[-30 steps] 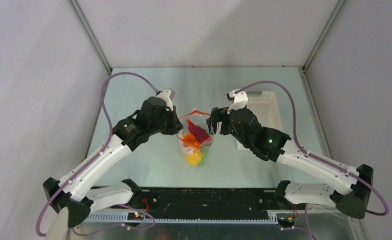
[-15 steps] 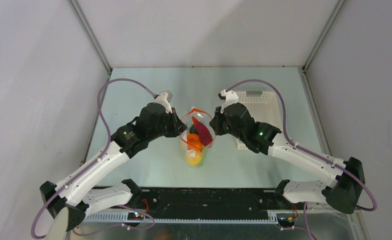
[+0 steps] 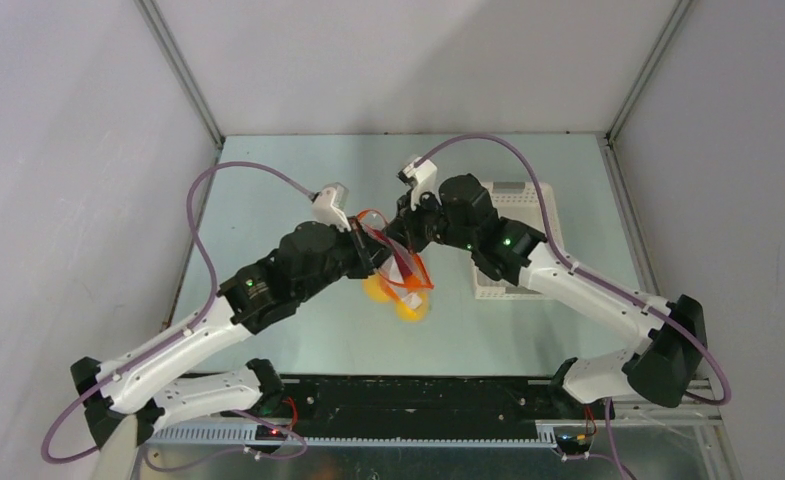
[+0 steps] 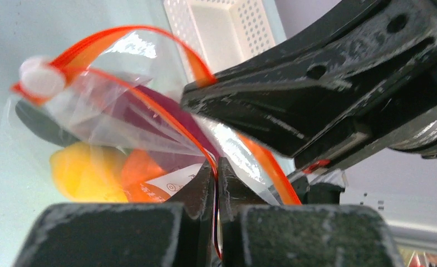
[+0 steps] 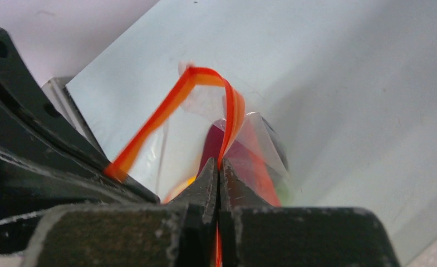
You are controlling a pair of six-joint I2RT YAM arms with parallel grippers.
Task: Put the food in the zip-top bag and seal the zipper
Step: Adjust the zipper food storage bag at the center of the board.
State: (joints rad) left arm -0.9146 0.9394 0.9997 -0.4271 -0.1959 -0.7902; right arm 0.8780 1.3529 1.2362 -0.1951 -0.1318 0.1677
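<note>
The clear zip-top bag hangs between my two grippers, its mouth pinched narrow. Inside lies the food: a yellow lemon, an orange piece and a purple piece. My left gripper is shut on the orange-red zipper at one side of the mouth. The right gripper is shut on the zipper at the other side, with the strip looping up above its tips. In the top view the left gripper and right gripper nearly touch over the bag.
A white slotted basket sits on the table right of the bag, partly under the right arm, also showing in the left wrist view as the basket. Grey walls enclose the table on three sides.
The right gripper has shut on the zipper. Both grippers have moved inward until they almost meet, squeezing the bag's mouth narrow, and the bag has shifted slightly.
</note>
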